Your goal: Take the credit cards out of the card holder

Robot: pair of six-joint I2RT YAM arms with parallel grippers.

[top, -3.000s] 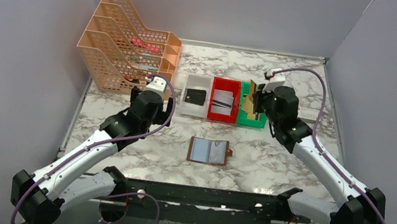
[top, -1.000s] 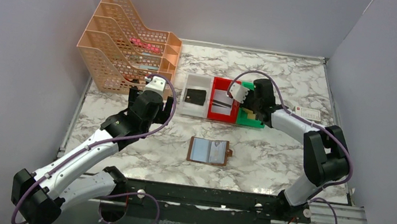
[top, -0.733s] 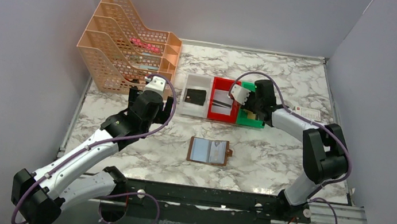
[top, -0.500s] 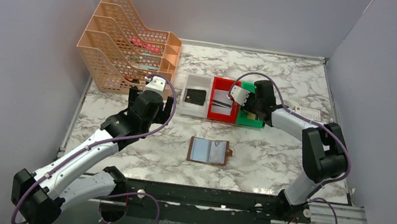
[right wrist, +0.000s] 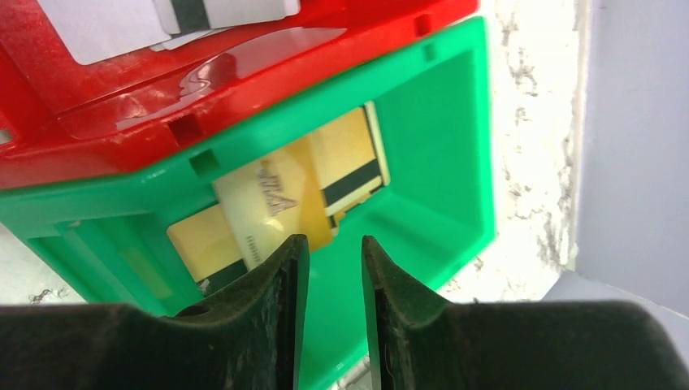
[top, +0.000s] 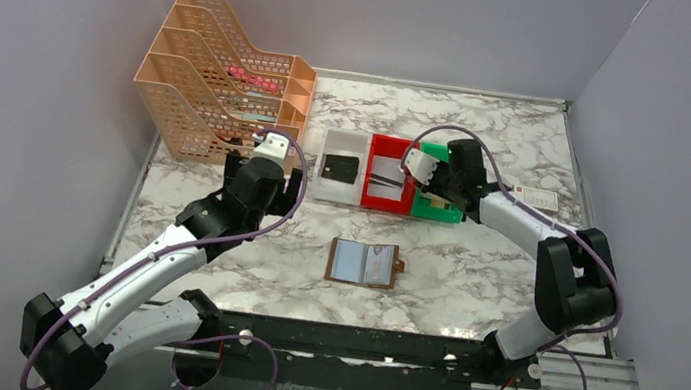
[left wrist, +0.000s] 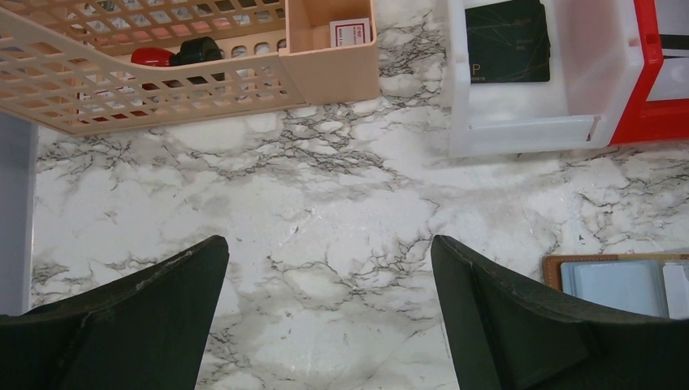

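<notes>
Your right gripper (right wrist: 335, 244) hung over the green bin (right wrist: 325, 106), nose down. Its fingers stood a little apart, with a narrow gap and nothing in it, so it was released. Gold-yellow credit cards (right wrist: 276, 195) lay flat on the floor of that bin, overlapping, dark stripes showing; the fingertips sat just above their near edge, and you could not tell whether they touched.

The red bin (right wrist: 122, 89) next door held white cards with a dark stripe (right wrist: 187, 16). The white bin (left wrist: 520, 134) held black cards (left wrist: 506, 41). The three bins stood side by side, touching.

Your left gripper (left wrist: 327, 252) hovered over bare marble table (left wrist: 325, 187), spread wide and empty, near the orange mesh rack (top: 204, 86). A small white box with a red mark (left wrist: 350, 32) sat in the rack's end compartment.

The card holder (top: 365, 263) lay open and flat on the table, in front of the bins and well apart from them, between the two arms, with its pale blue sleeves up and its tab to the right. Neither claw touched it. You could not tell whether any cards were in the sleeves.
</notes>
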